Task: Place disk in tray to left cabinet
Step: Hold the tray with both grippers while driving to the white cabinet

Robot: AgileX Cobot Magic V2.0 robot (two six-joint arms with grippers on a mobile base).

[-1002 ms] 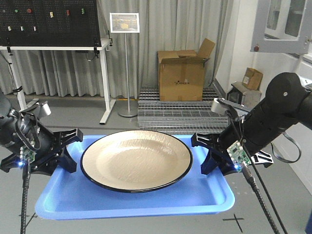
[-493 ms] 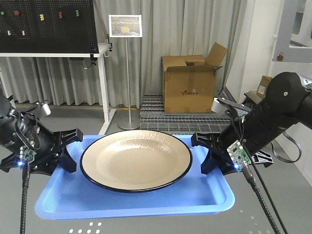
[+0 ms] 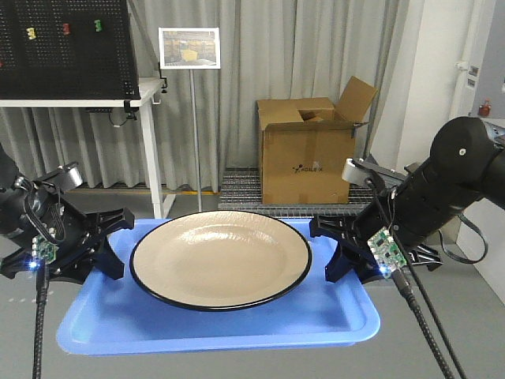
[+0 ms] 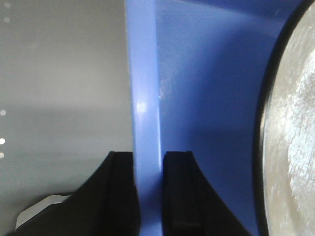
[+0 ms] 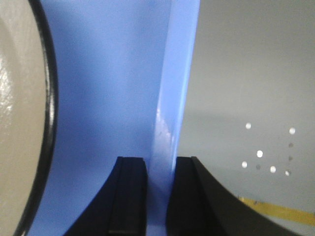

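The disk [image 3: 221,259] lies centred in the blue tray [image 3: 213,325], black rim near the side walls. The left gripper [image 4: 147,189] pinches the tray's 9 o'clock rim and the right gripper [image 5: 158,189] its 3 o'clock rim — grey floor [image 4: 64,73] beyond both edges. A cardboard box [image 3: 306,162] stands at 1 o'clock, well apart.

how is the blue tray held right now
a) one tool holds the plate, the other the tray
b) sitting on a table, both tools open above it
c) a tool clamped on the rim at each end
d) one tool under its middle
C: the left tool pinches the tray by its left rim and the right tool pinches the right rim, while the disk lies untouched in the tray.
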